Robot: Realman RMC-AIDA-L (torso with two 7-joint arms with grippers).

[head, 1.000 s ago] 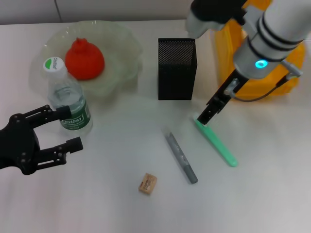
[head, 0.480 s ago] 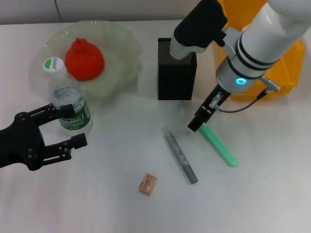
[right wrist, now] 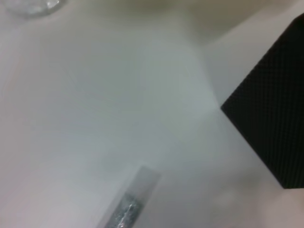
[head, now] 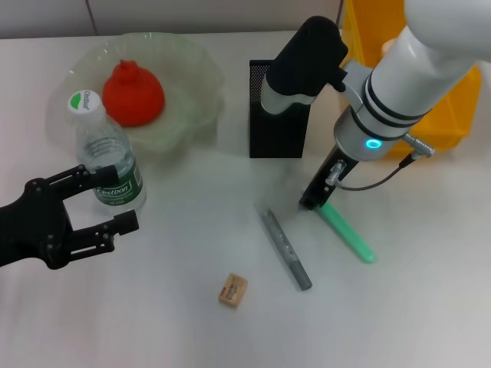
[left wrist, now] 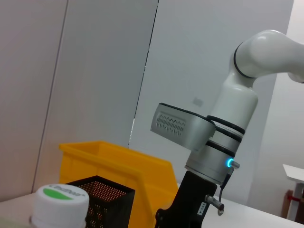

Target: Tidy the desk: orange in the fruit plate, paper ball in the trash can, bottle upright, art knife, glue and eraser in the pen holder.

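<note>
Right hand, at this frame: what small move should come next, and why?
Probably lower and close on the green art knife. The right hand sits at the knife's upper end, the knife still flat on the desk, and the pen holder is close behind it.

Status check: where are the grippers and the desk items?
Right gripper at green art knife's far end. Left gripper open beside upright bottle. Glue stick, eraser on desk.

White arm (head: 414,69), black claw (head: 313,199)
</note>
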